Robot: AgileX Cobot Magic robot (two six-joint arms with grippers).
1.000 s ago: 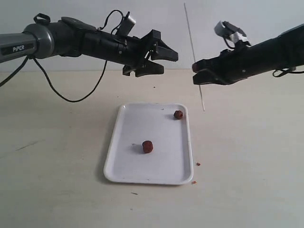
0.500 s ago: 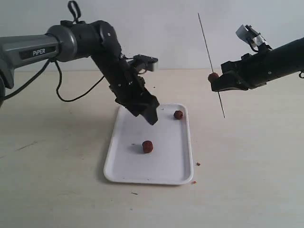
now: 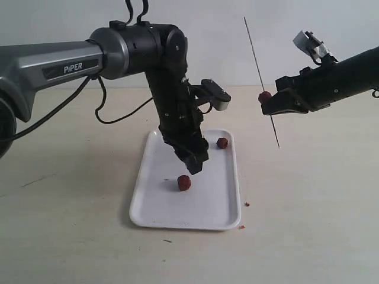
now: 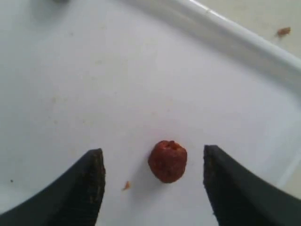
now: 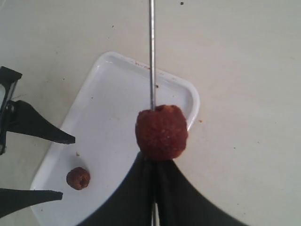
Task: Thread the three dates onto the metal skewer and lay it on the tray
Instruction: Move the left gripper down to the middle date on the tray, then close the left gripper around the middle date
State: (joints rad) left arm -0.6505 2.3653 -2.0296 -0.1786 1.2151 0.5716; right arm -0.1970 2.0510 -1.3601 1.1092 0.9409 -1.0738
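Over the tray (image 3: 153, 214), left gripper (image 3: 196, 166) spread wide above near date (image 4: 168, 161), right gripper (image 3: 266, 106) clenched on metal skewer (image 3: 253, 47), threaded date (image 3: 265, 96) hiding the rod there, third date (image 3: 222, 142) upper right.

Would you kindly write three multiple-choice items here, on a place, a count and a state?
1. Where is the thin grey metal skewer? A. lying flat B. near upright in the right hand C. out of view
2. How many small reddish-brown dates lie loose on the white rectangular plastic tray? A. one B. two C. three
3. How is the left hand? A. open above a date B. shut on a date C. shut, empty
Answers: 1 B, that hand clamps it; 2 B, the third date is threaded; 3 A, its fingers flank a date untouched.
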